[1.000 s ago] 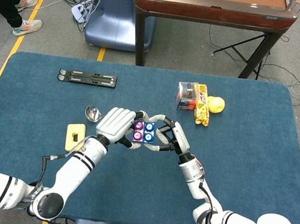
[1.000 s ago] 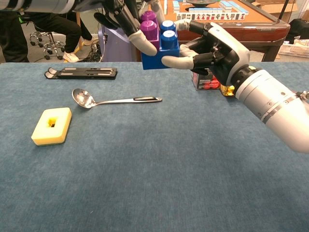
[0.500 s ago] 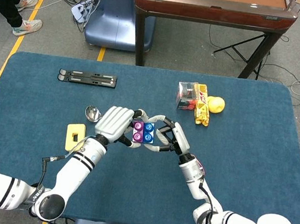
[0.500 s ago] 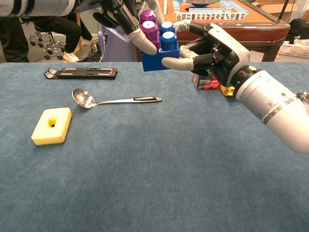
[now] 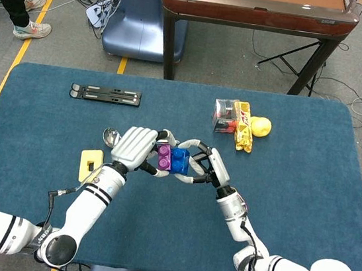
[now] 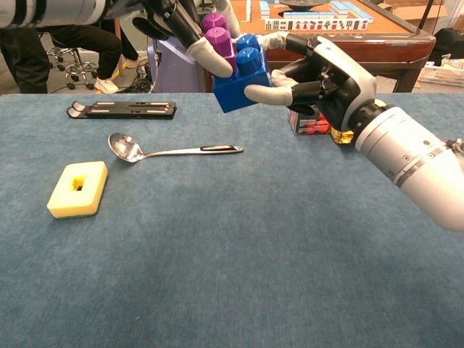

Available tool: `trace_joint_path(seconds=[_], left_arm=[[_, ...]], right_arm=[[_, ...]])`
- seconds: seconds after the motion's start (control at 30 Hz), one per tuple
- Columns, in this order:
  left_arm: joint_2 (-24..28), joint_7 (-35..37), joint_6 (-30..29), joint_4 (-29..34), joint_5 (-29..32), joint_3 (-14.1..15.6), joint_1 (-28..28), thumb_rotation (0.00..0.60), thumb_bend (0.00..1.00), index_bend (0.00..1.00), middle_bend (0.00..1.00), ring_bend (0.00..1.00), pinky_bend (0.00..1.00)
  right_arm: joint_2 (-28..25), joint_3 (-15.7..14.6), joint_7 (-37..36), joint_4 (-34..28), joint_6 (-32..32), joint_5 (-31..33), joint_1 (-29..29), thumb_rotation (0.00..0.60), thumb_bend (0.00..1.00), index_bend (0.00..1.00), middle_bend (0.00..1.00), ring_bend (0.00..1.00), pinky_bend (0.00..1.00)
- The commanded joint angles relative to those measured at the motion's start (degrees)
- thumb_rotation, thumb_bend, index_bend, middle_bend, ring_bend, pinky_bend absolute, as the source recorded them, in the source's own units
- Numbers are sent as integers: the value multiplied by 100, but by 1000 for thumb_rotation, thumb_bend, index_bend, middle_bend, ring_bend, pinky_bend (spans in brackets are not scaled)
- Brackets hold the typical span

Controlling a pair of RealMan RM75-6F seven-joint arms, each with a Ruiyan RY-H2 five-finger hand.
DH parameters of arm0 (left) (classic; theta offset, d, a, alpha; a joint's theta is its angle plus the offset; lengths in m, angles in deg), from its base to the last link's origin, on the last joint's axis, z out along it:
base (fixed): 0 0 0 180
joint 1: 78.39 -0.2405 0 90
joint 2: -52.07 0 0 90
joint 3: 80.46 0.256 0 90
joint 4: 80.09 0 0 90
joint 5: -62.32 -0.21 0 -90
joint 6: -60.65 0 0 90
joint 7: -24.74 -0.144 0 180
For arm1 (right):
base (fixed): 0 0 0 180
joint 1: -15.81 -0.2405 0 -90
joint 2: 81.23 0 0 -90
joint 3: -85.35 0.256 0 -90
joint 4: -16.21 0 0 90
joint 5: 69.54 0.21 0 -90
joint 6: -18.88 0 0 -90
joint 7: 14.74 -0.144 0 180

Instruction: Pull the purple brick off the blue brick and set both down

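Observation:
Both hands hold the joined bricks in the air above the table's middle. The purple brick [image 6: 216, 35] [image 5: 163, 157] sits on the left half of the blue brick [image 6: 243, 76] [image 5: 179, 160]. My left hand [image 5: 134, 145] [image 6: 180, 25] grips the purple brick from the left. My right hand [image 5: 208, 165] [image 6: 322, 71] grips the blue brick from the right. The pair is tilted, its top leaning to the left, and the purple brick still looks seated on the blue one.
On the blue table [image 5: 307, 192] lie a metal spoon [image 6: 163, 151], a yellow sponge block [image 6: 77, 188] [image 5: 90, 164], a black flat clip-like bar [image 5: 105, 94], and at the back right a small clear box [image 5: 225, 116], a snack packet [image 5: 243, 132] and a yellow round fruit [image 5: 260, 126].
The joined bricks have tipped from level to leaning left, while both hands have stayed almost in place. The purple brick looks slightly pried but stays attached.

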Motion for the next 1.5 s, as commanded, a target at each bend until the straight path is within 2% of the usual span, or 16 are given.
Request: trace_joint_path(seconds=[0.03, 0.53, 0.83, 1.03, 1.3, 1.5], left_arm=[[0, -3, -9, -1, -16, -10, -20, 600, 68, 657, 1000, 981, 1000], [21, -71, 14, 57, -105, 32, -174, 600, 68, 661, 1000, 982, 1000], [-48, -162, 67, 53, -165, 217, -266, 600, 68, 662, 1000, 981, 1000], [-199, -169, 124, -2, -255, 373, -336, 600, 69, 662, 1000, 982, 1000], [-585, -271, 220, -93, -427, 739, -424, 600, 68, 662, 1000, 982, 1000], [-952, -270, 338, -348, -389, 827, -437, 600, 68, 663, 1000, 982, 1000]], right_arm=[[0, 0, -9, 5, 4, 0, 4, 600, 492, 603, 1000, 1000, 1000], [-81, -52, 23, -8, 38, 4, 97, 600, 492, 603, 1000, 1000, 1000], [-389, -145, 435, -215, 9, 53, 265, 600, 495, 603, 1000, 1000, 1000], [-642, -198, 981, -439, -97, 131, 358, 600, 505, 603, 1000, 1000, 1000], [-1072, -213, 2138, -927, -397, 358, 423, 600, 515, 603, 1000, 1000, 1000], [-1409, -217, 2824, -1320, -711, 575, 435, 600, 520, 603, 1000, 1000, 1000]])
